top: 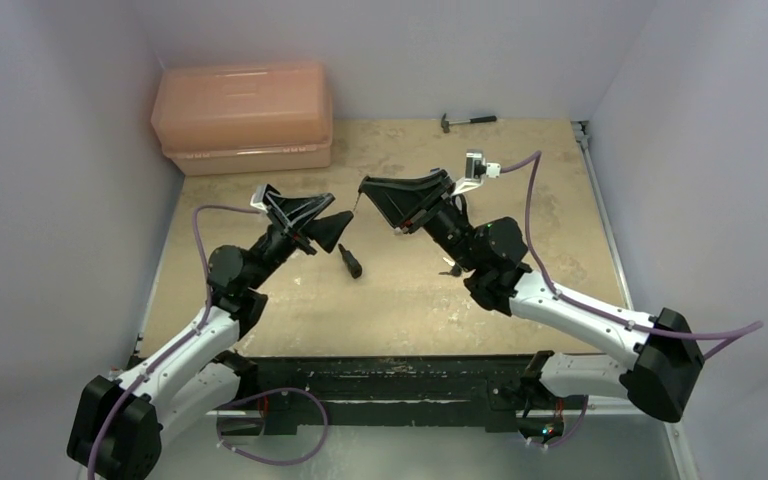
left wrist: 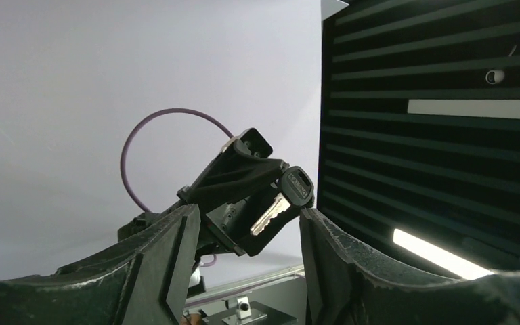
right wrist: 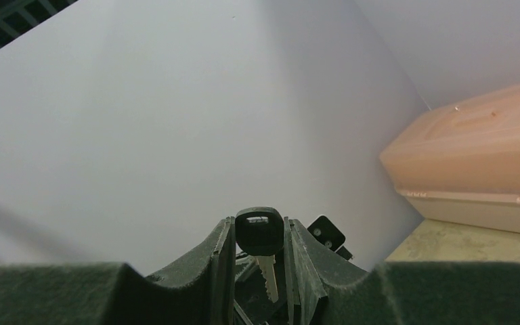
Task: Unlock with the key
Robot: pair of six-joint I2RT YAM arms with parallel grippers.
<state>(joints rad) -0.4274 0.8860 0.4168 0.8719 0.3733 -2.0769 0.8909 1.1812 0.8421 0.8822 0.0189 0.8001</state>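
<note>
My right gripper is shut on the key. Its black head sits between the fingertips and its metal blade points out toward the left gripper. The gripper is raised above the table's middle. My left gripper is open and empty, just left of the right gripper's tips and facing them. In the left wrist view the key and the right gripper show between my spread left fingers. A small dark object, possibly the lock, lies on the table below both grippers.
A peach plastic box stands at the back left. A small hammer lies at the back edge. A small dark item lies under the right arm. Walls close in the table's left, back and right.
</note>
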